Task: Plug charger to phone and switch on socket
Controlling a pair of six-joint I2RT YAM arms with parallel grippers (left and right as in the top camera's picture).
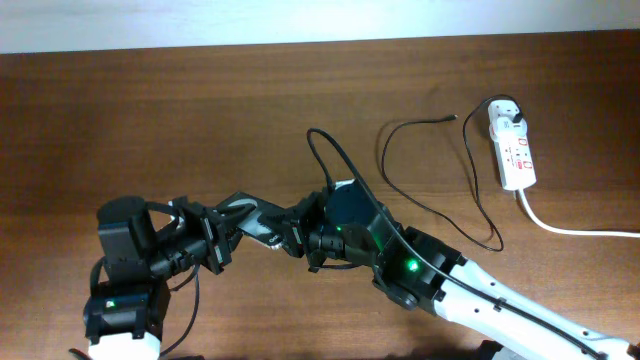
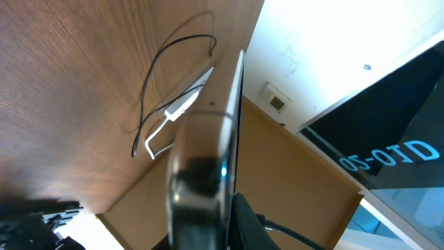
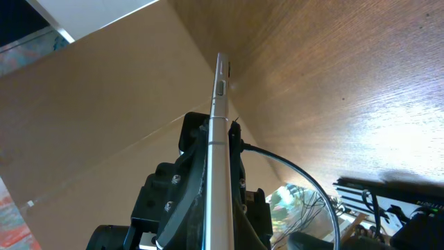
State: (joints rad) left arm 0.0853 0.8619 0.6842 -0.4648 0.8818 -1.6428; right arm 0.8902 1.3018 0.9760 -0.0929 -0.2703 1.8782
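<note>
The phone (image 1: 252, 222) is held edge-on above the table between my two grippers. My left gripper (image 1: 228, 240) is shut on its left end and my right gripper (image 1: 290, 238) is shut on its right end. The phone's thin edge fills the left wrist view (image 2: 225, 118) and the right wrist view (image 3: 219, 104). The charger cable (image 1: 386, 150) lies looped on the table at the right, with its connector tip (image 1: 455, 117) free. Its white adapter (image 1: 505, 112) sits in the socket (image 1: 518, 155) at the far right. The socket (image 2: 182, 104) and cable (image 2: 156, 62) also show in the left wrist view.
The socket's thick white cord (image 1: 570, 230) runs off to the right edge. A thicker black robot cable (image 1: 335, 155) arcs up from the right arm. The brown wooden table (image 1: 150, 120) ends at a pale wall along the top.
</note>
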